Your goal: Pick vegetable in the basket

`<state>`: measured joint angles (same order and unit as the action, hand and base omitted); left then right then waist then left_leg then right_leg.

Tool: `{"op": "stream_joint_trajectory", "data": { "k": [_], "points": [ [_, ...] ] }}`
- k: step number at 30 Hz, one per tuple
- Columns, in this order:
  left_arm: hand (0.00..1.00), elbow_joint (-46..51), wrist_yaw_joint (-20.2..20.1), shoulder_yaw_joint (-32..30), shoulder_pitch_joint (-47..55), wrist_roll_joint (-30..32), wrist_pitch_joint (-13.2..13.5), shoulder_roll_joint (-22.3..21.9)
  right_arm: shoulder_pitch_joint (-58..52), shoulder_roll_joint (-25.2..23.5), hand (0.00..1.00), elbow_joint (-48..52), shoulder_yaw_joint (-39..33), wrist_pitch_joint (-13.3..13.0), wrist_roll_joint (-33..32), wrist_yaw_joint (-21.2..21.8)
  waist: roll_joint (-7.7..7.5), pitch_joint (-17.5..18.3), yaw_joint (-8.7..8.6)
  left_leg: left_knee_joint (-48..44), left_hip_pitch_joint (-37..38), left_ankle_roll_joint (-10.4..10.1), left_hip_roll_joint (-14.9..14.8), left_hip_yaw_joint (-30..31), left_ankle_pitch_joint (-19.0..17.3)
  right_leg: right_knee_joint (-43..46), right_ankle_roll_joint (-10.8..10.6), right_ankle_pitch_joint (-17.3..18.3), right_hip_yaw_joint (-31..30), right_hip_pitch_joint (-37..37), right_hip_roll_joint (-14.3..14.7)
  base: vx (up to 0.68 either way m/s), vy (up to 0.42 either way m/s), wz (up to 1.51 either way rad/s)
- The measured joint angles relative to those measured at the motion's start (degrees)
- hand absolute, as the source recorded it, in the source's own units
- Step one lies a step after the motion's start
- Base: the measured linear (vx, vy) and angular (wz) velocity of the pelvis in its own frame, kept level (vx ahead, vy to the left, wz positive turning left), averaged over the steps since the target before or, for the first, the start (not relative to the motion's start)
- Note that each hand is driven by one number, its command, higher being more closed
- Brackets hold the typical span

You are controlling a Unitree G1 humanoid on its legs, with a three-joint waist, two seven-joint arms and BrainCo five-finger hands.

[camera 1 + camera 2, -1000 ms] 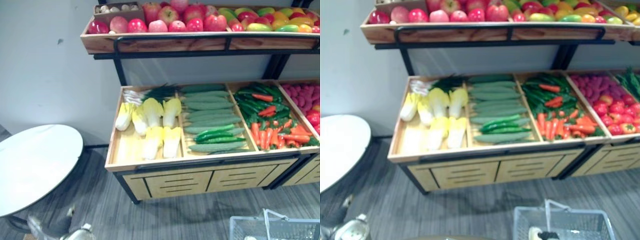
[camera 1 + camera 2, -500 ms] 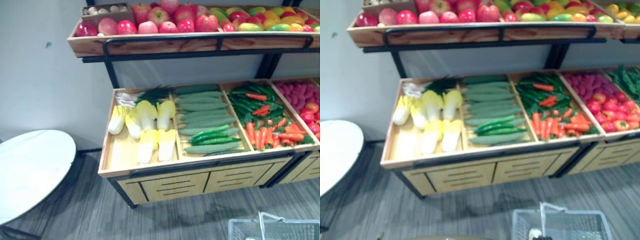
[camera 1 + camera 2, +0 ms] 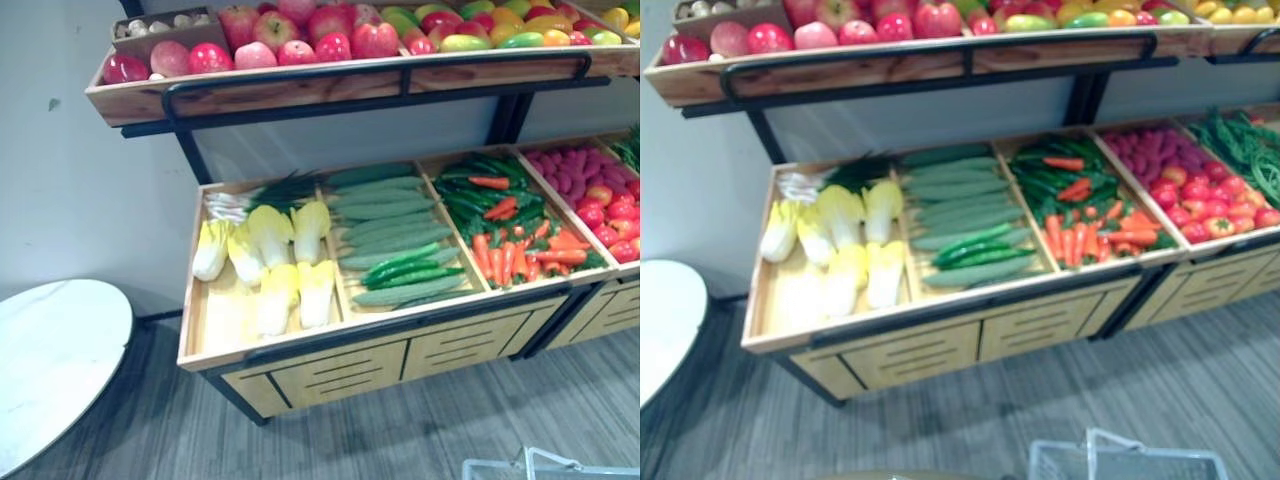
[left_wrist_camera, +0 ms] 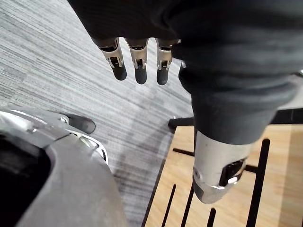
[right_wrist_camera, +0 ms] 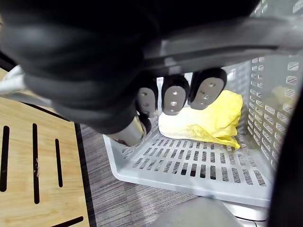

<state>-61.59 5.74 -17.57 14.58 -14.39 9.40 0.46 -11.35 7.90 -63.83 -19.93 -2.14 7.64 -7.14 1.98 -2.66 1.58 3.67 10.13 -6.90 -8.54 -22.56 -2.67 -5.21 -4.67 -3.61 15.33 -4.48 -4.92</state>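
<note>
A light grey plastic basket (image 3: 1126,461) rides at the bottom edge of the eye views, in front of the wooden vegetable stand (image 3: 330,345). In the right wrist view my right hand (image 5: 175,94) is curled round the basket's grey handle (image 5: 236,35). A yellow napa cabbage (image 5: 208,120) lies on the basket's slotted floor below. My left hand (image 4: 137,61) hangs with straight fingers over the grey floor, holding nothing, close to the stand's slotted front. On the stand lie more yellow cabbages (image 3: 265,260), cucumbers (image 3: 390,230), and green peppers with carrots (image 3: 510,225).
An upper shelf (image 3: 330,85) of apples and mangoes overhangs the bins. Red fruits (image 3: 1200,180) fill the bin at the right. A white round table (image 3: 50,360) stands at the left, near the stand's corner. Grey striped floor lies between me and the stand.
The whole picture has slid left and the basket sits lower in it, so the camera has moved. The things on the stand have kept their places.
</note>
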Motion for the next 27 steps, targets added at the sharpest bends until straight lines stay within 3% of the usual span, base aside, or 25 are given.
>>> {"op": "stream_joint_trajectory", "data": {
  "k": [5,7,9,11,12,13,14,15,16,17,18,20,22,24,27],
  "points": [
    [0.00,-0.14,0.08,2.87,-2.06,4.59,-0.12,1.98,0.38,-0.14,1.00,0.11,-0.32,-0.76,-2.07,-0.57,-0.96,-2.13,-0.29,-6.84,0.11,0.70,-0.55,-1.77,-3.90,16.04,-0.27,6.77,-4.45,6.04,-1.83,0.04,0.033,-0.29],
    [0.00,-0.56,0.34,3.78,-3.77,7.66,-0.21,2.91,0.31,-1.40,1.00,0.69,-1.55,-2.09,-2.64,-1.14,-1.66,-3.40,-1.45,-8.84,0.42,1.15,-0.43,-2.49,-5.32,20.09,-0.38,7.15,-7.16,7.86,-2.38,0.01,0.060,-0.38],
    [0.00,-1.18,0.59,3.96,-5.76,9.12,-1.54,3.94,-0.21,-2.62,1.00,2.41,-2.00,-3.32,-3.94,-1.22,-2.76,-5.01,-1.89,-10.14,1.27,1.09,-0.69,-5.01,-6.67,21.23,-0.83,6.84,-9.18,8.53,-2.41,-0.08,0.046,-0.65],
    [0.00,-1.06,0.29,3.88,-6.28,10.86,-2.58,4.26,-1.46,-4.62,1.00,5.06,-1.94,-3.90,-4.47,-1.15,-3.63,-5.37,-3.08,-12.50,1.08,1.41,-1.29,-10.00,-8.41,18.16,-0.79,3.87,-9.67,9.46,-1.36,-0.21,0.034,-1.07],
    [0.00,-0.98,0.38,3.85,-6.28,11.23,-2.81,3.94,-1.31,-4.85,1.00,6.00,-1.58,-4.07,-4.39,-1.10,-1.94,-5.62,-2.89,-12.66,0.74,2.02,-3.35,-13.85,-8.22,12.97,0.17,-0.75,-9.47,9.08,0.32,-0.22,0.035,-1.72],
    [0.00,0.06,0.71,3.86,-5.95,11.33,-3.04,3.82,-0.21,-5.03,1.00,7.03,-0.87,-3.99,-4.07,-0.58,-1.28,-5.93,-2.56,-13.16,0.16,2.19,-4.93,-19.43,-8.26,16.75,3.67,-0.09,-2.41,11.14,0.44,-0.22,0.025,-1.83],
    [0.00,0.62,0.95,3.92,-6.01,11.13,-3.29,3.89,0.48,-5.02,1.00,7.10,-0.70,-3.85,-4.05,-0.15,-1.46,-6.35,-2.88,-13.12,0.14,2.18,-5.31,-21.37,-8.06,22.37,5.63,3.57,2.21,12.39,-0.63,-0.18,-0.004,-1.93],
    [0.00,1.24,1.55,4.29,-6.26,10.39,-3.70,4.35,0.55,-4.64,1.00,6.51,-0.72,-3.56,-3.98,0.17,-1.69,-6.75,-3.08,-13.13,0.60,2.10,-6.26,-25.39,-7.63,30.61,6.95,8.10,10.34,12.68,-2.98,-0.10,-0.008,-1.82],
    [0.00,1.23,2.26,4.08,-6.38,9.64,-4.18,4.49,0.66,-3.88,1.00,5.78,-0.64,-3.37,-3.69,0.19,-1.76,-6.82,-2.76,-14.06,1.43,2.06,-7.28,-29.87,-7.52,34.44,8.66,9.50,16.46,11.17,-5.35,-0.06,-0.017,-1.82],
    [0.00,1.22,2.61,4.02,-6.35,8.78,-4.62,4.58,0.86,-3.43,1.00,5.29,-0.35,-3.34,-3.61,0.24,-1.93,-6.85,-2.73,-14.57,1.85,2.06,-7.56,-31.67,-7.52,34.84,8.92,9.77,18.28,10.64,-6.24,-0.02,-0.057,-1.93],
    [0.00,1.13,2.94,3.35,-6.61,7.83,-5.10,4.98,1.83,-2.97,1.00,4.12,0.25,-3.27,-3.07,0.24,-3.15,-7.61,-2.97,-15.61,3.12,2.28,-7.16,-35.15,-7.37,33.13,8.96,9.57,20.30,10.40,-5.79,-0.08,-0.121,-1.76],
    [0.00,0.59,2.77,2.60,-7.63,8.04,-5.16,5.28,1.79,-2.38,1.00,3.51,0.65,-3.37,-2.92,0.22,-2.57,-8.22,-3.22,-14.56,3.46,2.58,-7.01,-34.92,-7.20,24.56,8.89,9.36,19.53,8.16,-1.57,-0.09,-0.159,-1.48],
    [0.00,0.66,2.71,2.69,-9.25,8.46,-4.99,5.29,2.21,-2.33,1.00,1.91,0.58,-3.04,-2.99,0.24,-3.11,-8.59,-3.28,-13.90,3.43,2.26,-6.47,-36.14,-7.07,14.21,7.66,8.65,17.17,6.10,2.05,-0.06,-0.160,-0.90],
    [0.00,0.68,2.65,3.88,-10.34,8.47,-4.93,4.47,2.04,-2.58,1.00,0.27,0.81,-2.02,-2.97,0.62,-2.69,-8.89,-3.33,-14.47,4.02,1.47,-7.14,-38.20,-6.49,6.37,6.95,5.70,14.81,3.90,5.31,-0.11,-0.115,-0.61],
    [0.00,0.57,2.80,5.89,-10.13,8.53,-4.98,4.29,1.04,-3.55,1.00,-0.02,1.23,-1.61,-3.15,1.12,-2.81,-8.92,-4.08,-17.83,3.98,1.30,-8.92,-38.00,-6.37,5.50,7.60,6.01,13.54,4.17,6.15,-0.11,-0.075,-0.28]
  ]
}}
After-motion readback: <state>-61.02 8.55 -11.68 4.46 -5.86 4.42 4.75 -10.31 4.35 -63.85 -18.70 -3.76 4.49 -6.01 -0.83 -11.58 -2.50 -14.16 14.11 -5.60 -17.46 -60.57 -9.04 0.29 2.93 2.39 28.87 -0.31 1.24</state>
